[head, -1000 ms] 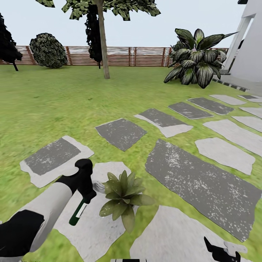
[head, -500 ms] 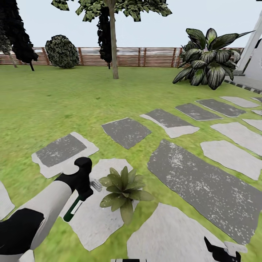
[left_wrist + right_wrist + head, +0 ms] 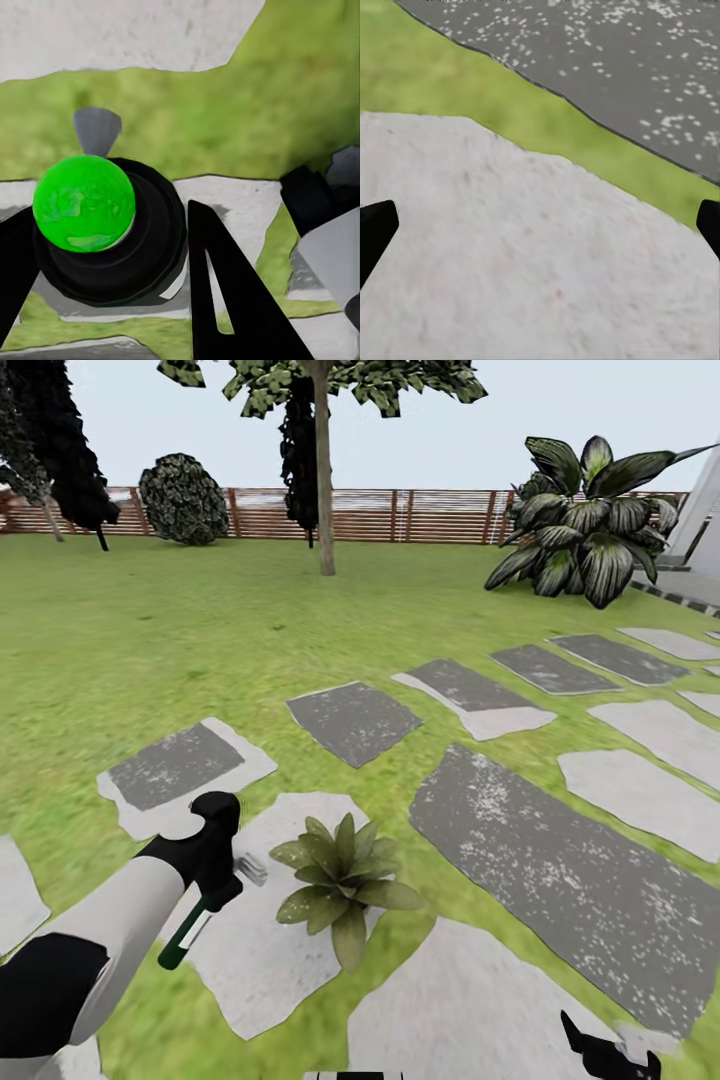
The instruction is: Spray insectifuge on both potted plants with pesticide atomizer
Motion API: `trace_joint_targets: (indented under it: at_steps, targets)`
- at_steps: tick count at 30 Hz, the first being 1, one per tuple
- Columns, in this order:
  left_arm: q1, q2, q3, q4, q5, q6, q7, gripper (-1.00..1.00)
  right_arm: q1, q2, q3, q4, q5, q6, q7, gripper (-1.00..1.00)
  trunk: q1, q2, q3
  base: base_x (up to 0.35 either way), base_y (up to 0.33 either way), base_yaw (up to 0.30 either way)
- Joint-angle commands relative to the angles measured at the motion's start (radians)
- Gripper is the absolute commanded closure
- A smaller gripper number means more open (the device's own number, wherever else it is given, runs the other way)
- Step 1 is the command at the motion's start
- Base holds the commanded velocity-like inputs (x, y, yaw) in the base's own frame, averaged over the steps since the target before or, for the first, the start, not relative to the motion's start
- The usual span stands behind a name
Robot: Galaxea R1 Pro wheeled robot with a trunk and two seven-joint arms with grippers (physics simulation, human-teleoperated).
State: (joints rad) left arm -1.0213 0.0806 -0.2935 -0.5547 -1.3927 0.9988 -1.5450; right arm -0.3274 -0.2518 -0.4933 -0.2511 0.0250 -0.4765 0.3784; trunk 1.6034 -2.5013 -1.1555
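Note:
In the head view my left gripper (image 3: 216,892) is shut on the pesticide atomizer (image 3: 186,936), a black and green sprayer whose dark green end slants down and left. It hangs over a white stepping stone (image 3: 255,970), just left of one potted plant (image 3: 340,875), a low rosette of pointed green leaves. The left wrist view looks down the atomizer (image 3: 84,202) at its bright green end, held between the black fingers (image 3: 225,300). My right gripper (image 3: 605,1057) is at the lower right edge, and in the right wrist view this gripper (image 3: 540,229) is open over a white stone (image 3: 532,262).
Grey and white stepping stones (image 3: 560,870) cross the lawn to the right. A large broad-leaved shrub (image 3: 590,520) stands at the back right beside a white building (image 3: 703,500). A tree trunk (image 3: 325,490) and a brown slatted fence (image 3: 440,515) close the far side.
The head camera has swung left, so the whole scene has slid right. My left gripper keeps the atomizer and now sits slightly farther from the plant.

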Motion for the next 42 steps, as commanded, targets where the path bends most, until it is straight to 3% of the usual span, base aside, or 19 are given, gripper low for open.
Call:
trace_joint_targets:
  at_steps: [1,14,21,36,42]
  targets:
    - [-0.002,0.000,-0.005,-0.002,-0.006,0.010,-0.010,1.00,-0.001,0.000,-0.008,0.001,0.003,-0.002,0.008,-1.00,0.000,0.000,-0.001,0.000,0.000,0.270]
    - [0.001,-0.008,-0.004,-0.004,-0.005,0.011,-0.010,1.00,-0.001,0.000,-0.008,0.001,0.003,-0.002,0.008,-1.00,0.000,0.000,-0.001,0.231,-0.030,0.276]
    - [0.005,-0.009,-0.004,-0.005,-0.005,0.011,-0.009,1.00,-0.001,0.000,-0.008,0.001,0.003,-0.002,0.009,-1.00,0.000,0.000,-0.001,0.194,-0.206,0.067]
    - [0.006,-0.007,-0.009,-0.004,-0.006,0.011,-0.009,1.00,-0.001,-0.001,-0.008,0.001,0.003,-0.002,0.009,-1.00,0.000,0.000,-0.001,-0.134,-0.187,0.018]
    - [0.003,0.016,0.007,-0.004,-0.006,0.014,0.016,1.00,-0.001,-0.001,-0.008,0.001,0.003,-0.002,0.009,-1.00,0.000,0.000,-0.001,-0.008,-0.006,0.166]
